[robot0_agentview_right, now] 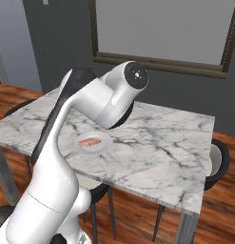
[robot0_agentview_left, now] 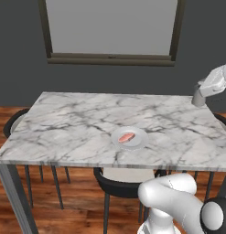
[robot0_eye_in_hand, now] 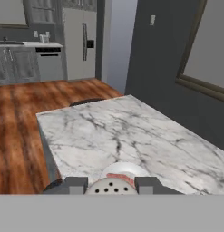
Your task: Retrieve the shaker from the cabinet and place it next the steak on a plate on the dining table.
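Marble dining table | pincer clamps shaker; plate just beyond; steak on it

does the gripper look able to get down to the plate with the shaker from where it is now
Probably yes. The gripper holds the shaker above the dining table, and only the steak lies on the plate, with nothing between them.

One plate (one steak)

Two base views flanking the dining table; hand view low across it.
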